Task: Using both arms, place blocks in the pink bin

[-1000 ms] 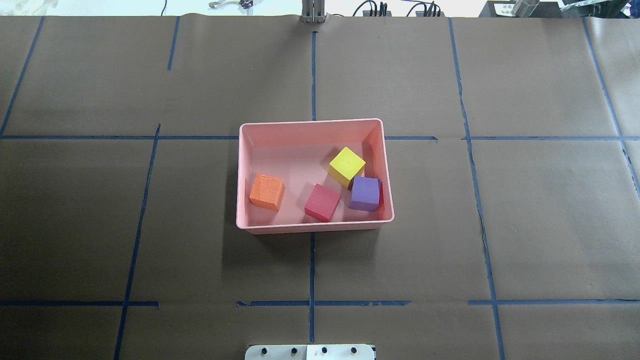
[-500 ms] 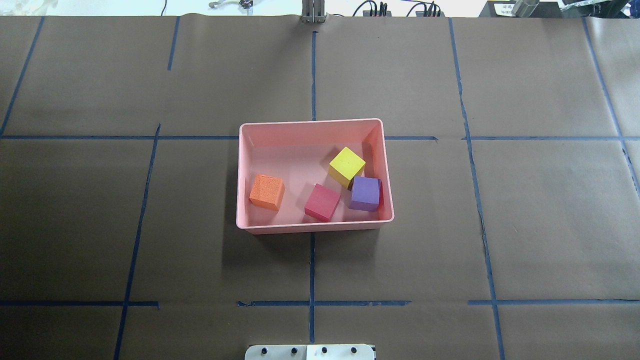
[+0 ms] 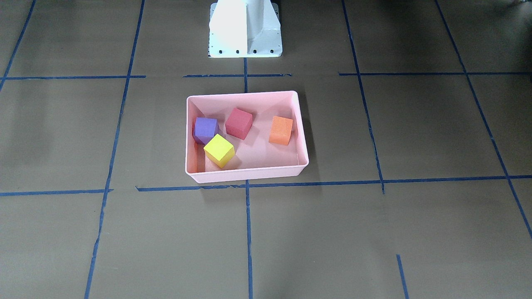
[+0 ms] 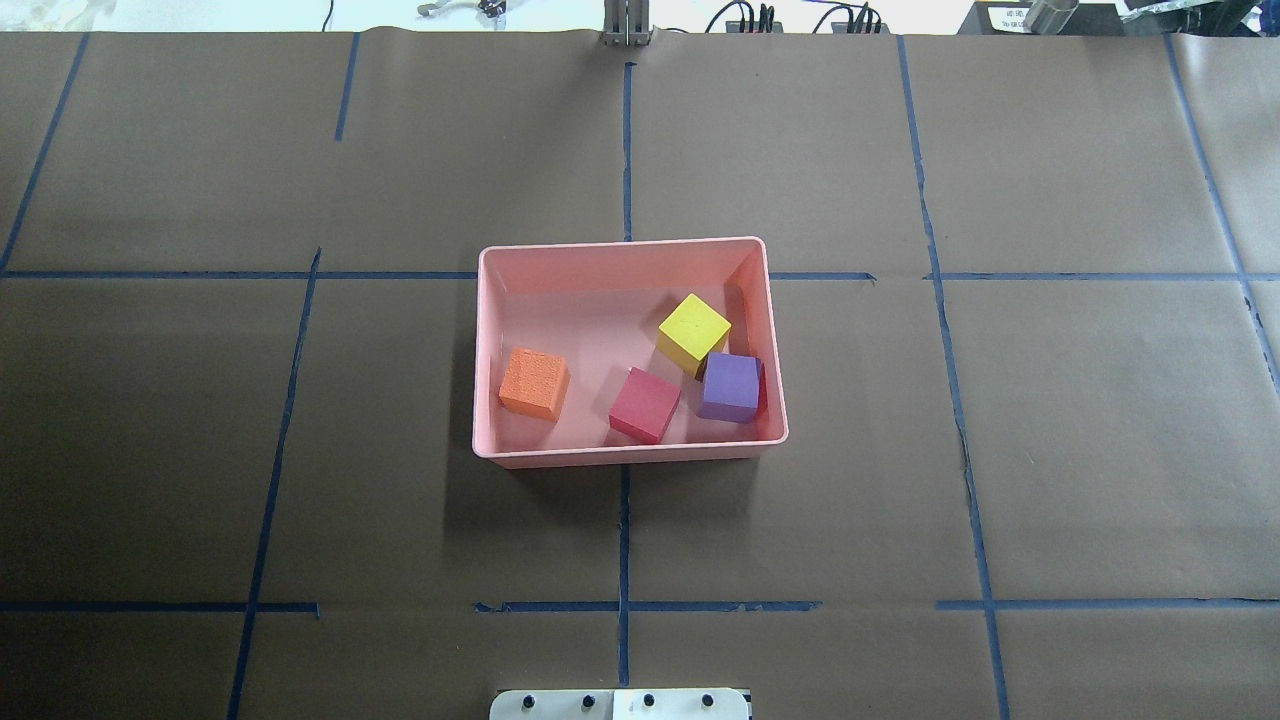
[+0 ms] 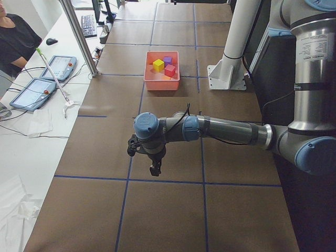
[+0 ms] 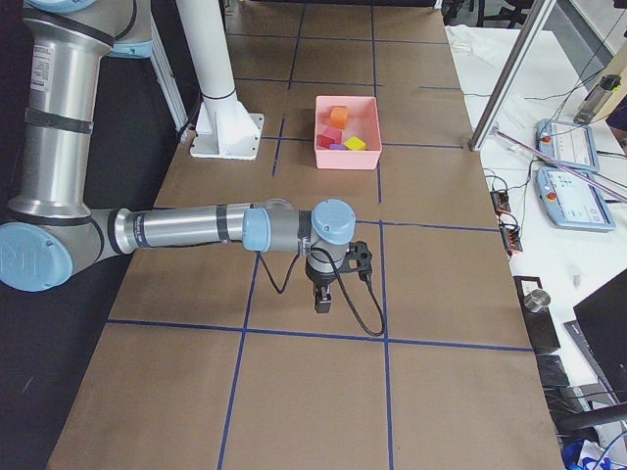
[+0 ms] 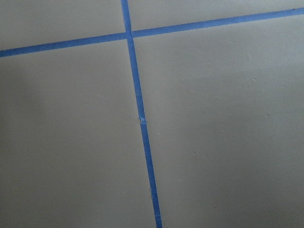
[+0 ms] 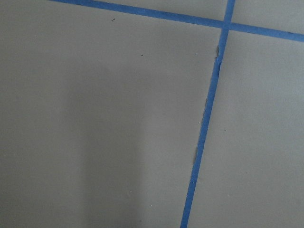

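**While both arms hung well away, four blocks lay in the pink bin**

Where the blue tape lines (image 4: pixel 623 560) crossed near the middle of the bench (image 4: pixel 1000 450), the pink bin (image 4: pixel 620 262) sat on brown paper. All four blocks were inside it. The orange block (image 4: pixel 534 384) lay near the wall on the robot's left, apart from the others. The red block (image 4: pixel 645 405) lay close to the wall nearest the robot. The purple block (image 4: pixel 730 387) sat against the wall on the robot's right. The yellow-green block (image 4: pixel 694 332) touched the purple block at one corner.

The brown paper covered the whole bench, and the tape divided it into large rectangles. A white pedestal (image 3: pixel 245 25) stood at the robot's edge, in line with the bin.

The left gripper (image 5: pixel 154 169) pointed down over the bench, well apart from the bin. The right gripper (image 6: pixel 323 297) did the same toward the other end. Whether either was clenched or released could not be told from the side views. Both wrist cameras saw only brown paper and crossing tape.

Beside the bench, past a metal post (image 5: pixel 79 37), a white side table (image 5: pixel 31 152) held two touchscreen pendants (image 5: pixel 58 67) and a keyboard (image 5: pixel 88 25). A person in black (image 5: pixel 16 37) sat there.
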Robot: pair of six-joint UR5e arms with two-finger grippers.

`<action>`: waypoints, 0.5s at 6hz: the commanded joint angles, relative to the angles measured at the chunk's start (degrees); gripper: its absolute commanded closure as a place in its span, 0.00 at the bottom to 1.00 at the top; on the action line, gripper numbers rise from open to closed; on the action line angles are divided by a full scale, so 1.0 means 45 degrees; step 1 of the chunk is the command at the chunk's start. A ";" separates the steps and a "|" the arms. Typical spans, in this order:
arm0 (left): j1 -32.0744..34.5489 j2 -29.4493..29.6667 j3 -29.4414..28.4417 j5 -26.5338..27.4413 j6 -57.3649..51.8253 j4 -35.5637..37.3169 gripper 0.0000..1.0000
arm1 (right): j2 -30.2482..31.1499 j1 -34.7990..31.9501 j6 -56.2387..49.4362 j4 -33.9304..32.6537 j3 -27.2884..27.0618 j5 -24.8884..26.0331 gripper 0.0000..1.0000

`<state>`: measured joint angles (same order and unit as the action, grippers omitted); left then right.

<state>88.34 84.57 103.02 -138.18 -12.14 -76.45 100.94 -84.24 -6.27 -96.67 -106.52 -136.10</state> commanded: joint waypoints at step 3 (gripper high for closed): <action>-0.0002 0.0074 0.0036 0.0005 -0.0075 0.0015 0.00 | -0.0027 -0.0440 -0.0248 -0.0001 0.0253 0.0302 0.00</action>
<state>88.29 84.92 102.98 -138.18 -12.37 -76.44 100.91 -86.13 -7.34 -96.73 -105.42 -135.12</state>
